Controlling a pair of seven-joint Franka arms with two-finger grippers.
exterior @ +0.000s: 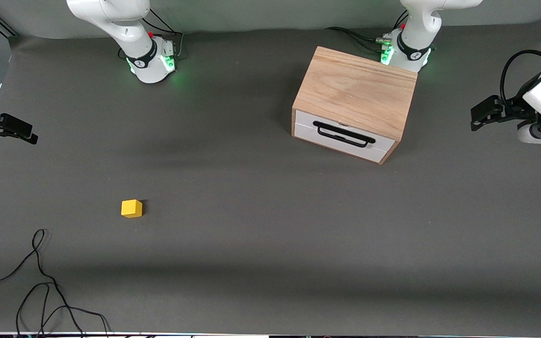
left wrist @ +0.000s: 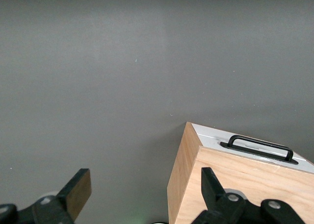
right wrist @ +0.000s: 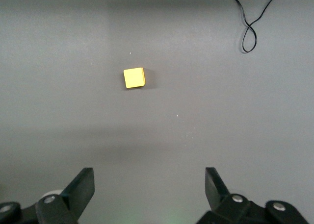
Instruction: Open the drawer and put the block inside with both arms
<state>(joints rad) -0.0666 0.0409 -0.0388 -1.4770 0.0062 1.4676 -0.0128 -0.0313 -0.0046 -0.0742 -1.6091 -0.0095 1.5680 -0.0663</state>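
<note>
While nothing has yet been grasped, sits shut: drawer (exterior: 343,135), white front and long black bar handle (exterior: 343,134) flush in a light-oak cabinet (exterior: 356,94) at the left arm's end of the table, close to that arm's green-lit base (exterior: 404,54), front turned toward the front camera and angled slightly toward the right arm's end. Lies well apart from it: block (exterior: 132,208), small yellow cube on bare grey table (exterior: 270,244), toward the right arm's end and nearer the front camera than the cabinet. Hovers high at the table's edge at the left arm's end: left gripper (left wrist: 144,192), fingers spread wide and empty, cabinet corner and handle (left wrist: 260,148) visible below in its wrist view. Hovers at the edge at the right arm's end: right gripper (right wrist: 149,187), fingers likewise wide apart and empty, block (right wrist: 134,78) visible on the table below. Trails near the front camera's edge: loose black cable (exterior: 40,281), clear of the block.

Judged stage: the very start, drawer closed, block untouched. Likely next: bringing the left gripper down in front of the drawer, closing on the bar handle and pulling straight out along the drawer's angled line; then lowering the right gripper squarely over the block for a pinch across opposite faces.
</note>
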